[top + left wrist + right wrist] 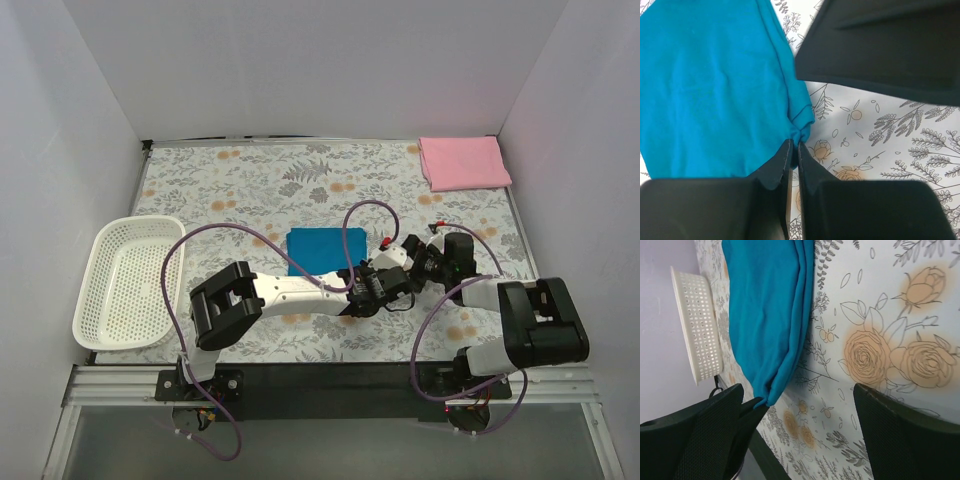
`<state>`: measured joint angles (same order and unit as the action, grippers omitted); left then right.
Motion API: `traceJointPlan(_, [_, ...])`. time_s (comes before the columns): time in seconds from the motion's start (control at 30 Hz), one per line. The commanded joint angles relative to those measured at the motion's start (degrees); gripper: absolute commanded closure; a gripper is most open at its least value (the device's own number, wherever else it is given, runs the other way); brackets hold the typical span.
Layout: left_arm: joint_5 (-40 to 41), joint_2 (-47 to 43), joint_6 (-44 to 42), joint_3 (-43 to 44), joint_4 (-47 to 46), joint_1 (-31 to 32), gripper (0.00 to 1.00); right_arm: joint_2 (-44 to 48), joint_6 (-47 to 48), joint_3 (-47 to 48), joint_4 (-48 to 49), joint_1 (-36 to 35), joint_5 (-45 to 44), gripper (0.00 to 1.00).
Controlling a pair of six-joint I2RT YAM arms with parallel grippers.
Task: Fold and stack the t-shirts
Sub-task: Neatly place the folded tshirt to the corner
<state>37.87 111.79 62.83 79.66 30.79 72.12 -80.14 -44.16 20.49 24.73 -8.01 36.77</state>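
The teal-blue t-shirt [325, 250] lies folded into a rectangle in the middle of the table. It also shows in the left wrist view [710, 85] and the right wrist view [767, 305]. My left gripper [357, 283] is shut on the shirt's near right corner, its jaws pinching the bunched cloth [794, 146]. My right gripper [397, 264] is open and empty just right of that corner, low over the table [797, 405]. The light pink t-shirt [463, 162] lies folded at the far right corner, away from both grippers.
A white lattice basket [130, 282] stands at the left edge of the table, also in the right wrist view [697, 325]. White walls close the table at the back and both sides. The floral tablecloth [250, 180] covers the surface.
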Motion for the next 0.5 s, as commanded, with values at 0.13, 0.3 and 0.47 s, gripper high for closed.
traceJointPlan(0.13, [0.98, -3.95, 1.16, -0.47, -0.9, -0.05, 1.0, -12.83, -7.5, 2.89, 10.58, -7.35, 0.23, 0.06])
traceJointPlan(0.3, [0.72, -4.47, 1.77, -0.56, -0.9, -0.05, 1.0, -18.99, -10.33, 4.2, 14.99, -12.02, -1.09, 0.11])
traceJointPlan(0.47, [0.63, -4.91, 2.3, -0.82, -1.17, -0.05, 1.0, -22.08, -9.98, 5.88, 15.7, -13.87, -1.62, 0.21])
